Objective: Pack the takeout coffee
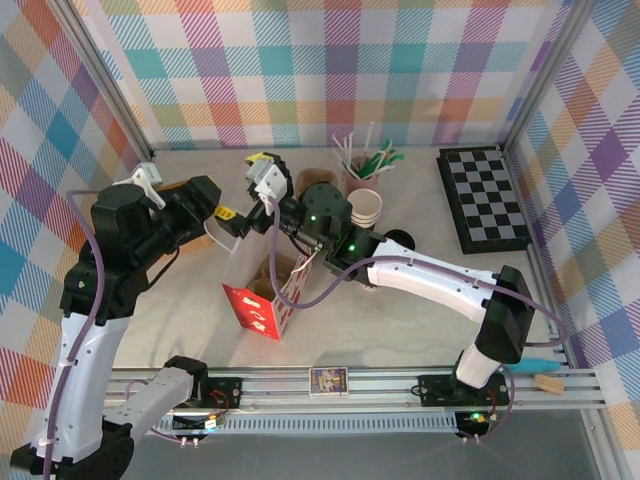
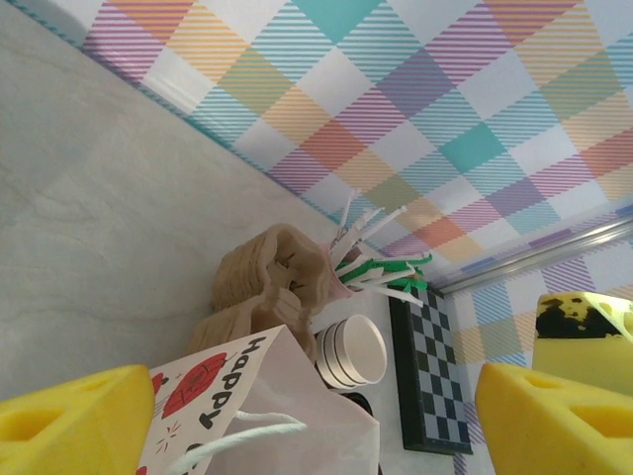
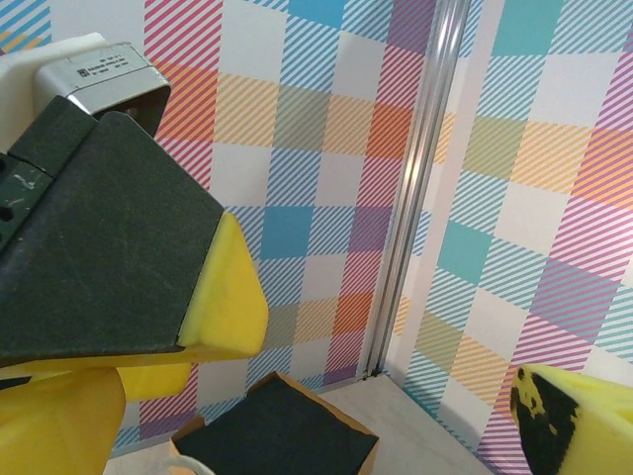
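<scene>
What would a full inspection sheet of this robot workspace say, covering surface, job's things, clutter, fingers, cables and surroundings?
Surface: pale marbled tabletop, no spills seen.
Job's things: white paper gift bag with a red printed panel stands open between the arms.
Clutter: stack of lidless white paper cups; pink cup of white and green straws; brown moulded-pulp cup carrier; black-and-white chequered board.
Fingers: left gripper open in the air, above and left of the bag; right gripper open, nothing between its fingers.
Cables: purple cable loops off the right arm beside the bag.
Surroundings: pastel plaid walls; aluminium frame rail along the front.
</scene>
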Robot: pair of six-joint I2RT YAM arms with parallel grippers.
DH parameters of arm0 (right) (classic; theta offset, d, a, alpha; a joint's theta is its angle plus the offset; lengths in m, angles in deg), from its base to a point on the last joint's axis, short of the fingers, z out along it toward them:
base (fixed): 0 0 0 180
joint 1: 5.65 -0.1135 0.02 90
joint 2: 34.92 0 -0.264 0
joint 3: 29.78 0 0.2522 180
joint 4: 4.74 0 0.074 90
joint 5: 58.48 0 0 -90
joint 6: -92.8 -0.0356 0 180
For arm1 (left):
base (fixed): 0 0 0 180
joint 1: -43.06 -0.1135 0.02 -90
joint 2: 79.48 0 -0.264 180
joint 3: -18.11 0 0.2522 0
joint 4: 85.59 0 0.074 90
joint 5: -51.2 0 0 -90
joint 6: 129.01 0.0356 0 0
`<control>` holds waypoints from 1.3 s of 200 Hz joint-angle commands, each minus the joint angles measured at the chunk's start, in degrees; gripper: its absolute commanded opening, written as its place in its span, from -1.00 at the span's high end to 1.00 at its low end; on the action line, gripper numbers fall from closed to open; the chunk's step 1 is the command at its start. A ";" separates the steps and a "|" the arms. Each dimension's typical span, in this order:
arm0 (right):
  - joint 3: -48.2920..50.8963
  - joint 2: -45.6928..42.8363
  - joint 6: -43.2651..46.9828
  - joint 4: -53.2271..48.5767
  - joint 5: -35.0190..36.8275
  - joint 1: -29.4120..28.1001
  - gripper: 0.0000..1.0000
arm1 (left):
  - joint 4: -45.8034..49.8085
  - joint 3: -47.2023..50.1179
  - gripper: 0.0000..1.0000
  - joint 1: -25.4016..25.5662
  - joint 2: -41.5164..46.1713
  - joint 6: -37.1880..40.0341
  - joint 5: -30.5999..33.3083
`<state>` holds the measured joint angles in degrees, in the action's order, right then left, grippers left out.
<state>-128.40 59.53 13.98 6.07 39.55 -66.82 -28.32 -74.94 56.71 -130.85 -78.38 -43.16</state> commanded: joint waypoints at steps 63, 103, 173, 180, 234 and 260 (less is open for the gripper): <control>-3.15 0.63 -2.75 6.01 1.17 1.49 -0.99 | 5.95 -6.95 -0.70 -3.43 -1.69 1.84 -9.34; -2.18 0.71 -3.04 5.69 -0.03 1.45 -0.99 | 5.35 -8.76 -0.71 -6.14 -4.61 2.10 -8.19; -3.47 0.69 -3.20 3.75 -0.20 1.42 -0.99 | 1.86 -12.91 -0.74 -16.12 -8.77 -0.24 -13.72; -3.93 0.73 -3.79 3.23 0.64 1.43 -0.99 | 1.91 -12.85 -0.74 -16.45 -8.37 -0.22 -14.14; -10.88 3.54 -7.28 4.56 2.40 1.50 -0.99 | 3.43 -7.08 -0.75 -16.55 -3.11 1.40 -15.68; -14.89 4.86 -6.98 3.71 1.63 1.49 -0.99 | 5.61 -4.51 -0.76 -16.55 -0.27 3.80 -15.81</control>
<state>-139.39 63.32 8.50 8.70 41.17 -65.44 -24.91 -81.67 41.02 -133.32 -77.36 -57.23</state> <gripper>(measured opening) 0.994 0.879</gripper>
